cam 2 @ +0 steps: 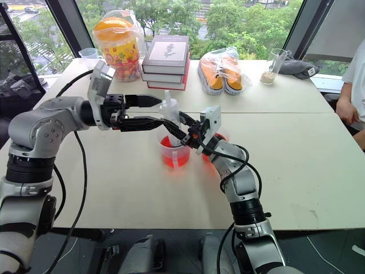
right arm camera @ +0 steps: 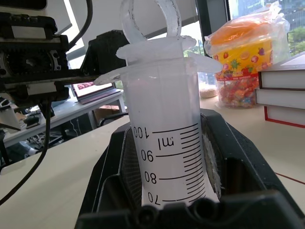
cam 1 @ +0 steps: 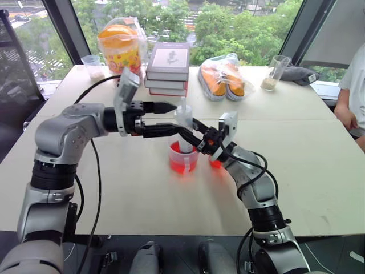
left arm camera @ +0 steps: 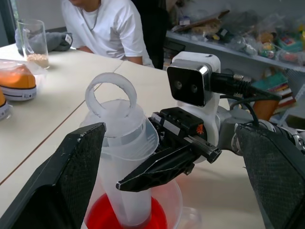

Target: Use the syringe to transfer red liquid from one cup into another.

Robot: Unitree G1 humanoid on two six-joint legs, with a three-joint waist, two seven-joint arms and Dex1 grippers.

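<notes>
Syringe (cam 1: 183, 123): standing upright in the larger cup (cam 1: 183, 158) of red liquid (cam 1: 181, 165), right gripper (left arm camera: 143, 176) clamping its barrel; left gripper (cam 1: 171, 117) spreading wide beside its plunger; smaller cup (cam 1: 216, 162) sitting just beside.

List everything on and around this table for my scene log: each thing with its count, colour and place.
syringe: one, clear with a white plunger, standing upright with its lower end in the larger cup.
larger cup: one, clear, holding red liquid, middle of the table.
smaller cup: one, red-tinted, beside the larger cup, partly behind the right arm.
books: a stack, dark covers, far side.
snack tub: one, yellow and orange, bagged, left of the books.
shoes: a pair, orange, bagged, right of the books.
clear cups: two, far left and far right.
person: one, white shirt, at the right edge.
left gripper: open, fingers either side of the syringe.
right gripper: shut on the syringe barrel.
</notes>
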